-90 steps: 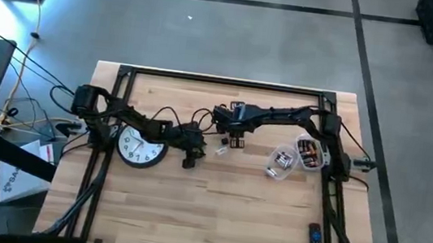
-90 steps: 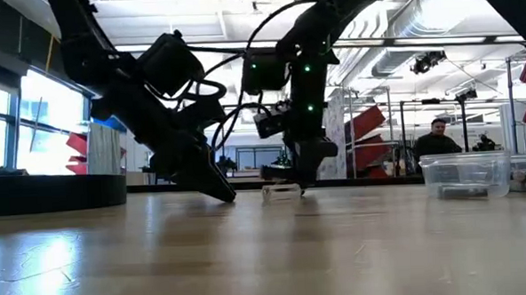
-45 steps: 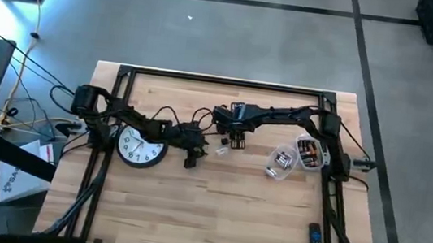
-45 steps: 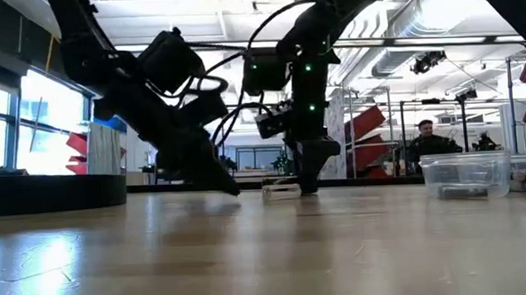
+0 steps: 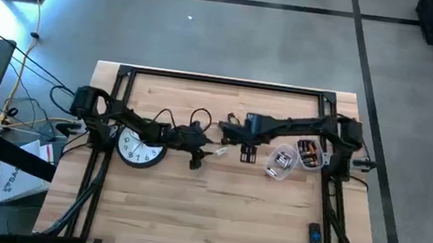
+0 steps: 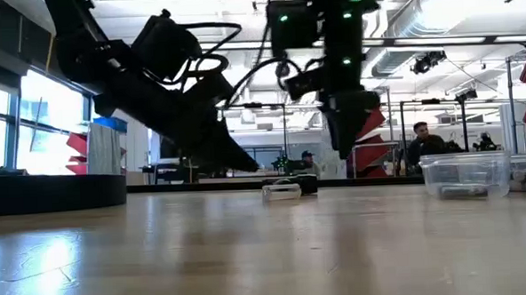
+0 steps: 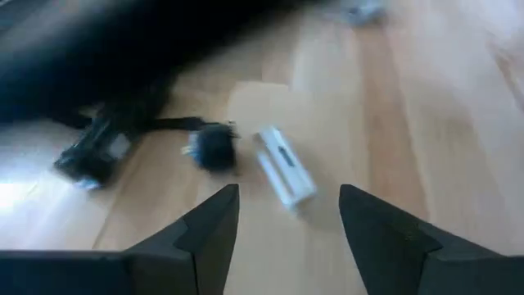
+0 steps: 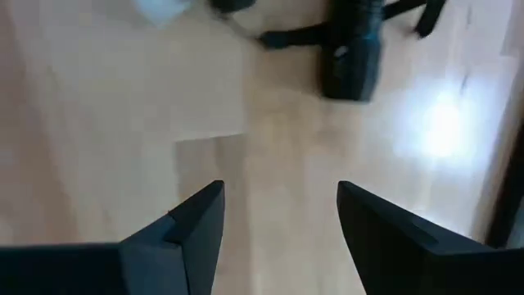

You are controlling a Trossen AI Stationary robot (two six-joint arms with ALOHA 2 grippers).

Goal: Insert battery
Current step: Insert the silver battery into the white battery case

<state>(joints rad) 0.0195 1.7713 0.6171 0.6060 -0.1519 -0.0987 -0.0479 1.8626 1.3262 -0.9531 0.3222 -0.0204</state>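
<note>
Two clear plastic tubs (image 5: 281, 162) near the table's (image 5: 214, 211) right edge hold batteries (image 5: 306, 151). A small battery holder (image 7: 282, 165) lies mid-table, between the left gripper (image 7: 286, 225) and right gripper (image 8: 278, 221), both spread apart and empty.

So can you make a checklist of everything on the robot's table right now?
Surface: wooden table, bare at the front.
Job's things: small white piece and dark round part lying mid-table; battery tubs at right.
Clutter: wall clock at left; remote front right.
Grippers: left claw open, low over the white piece; right claw open, empty, raised.
Cables: black wires along the arms.
Surroundings: person seated behind.
</note>
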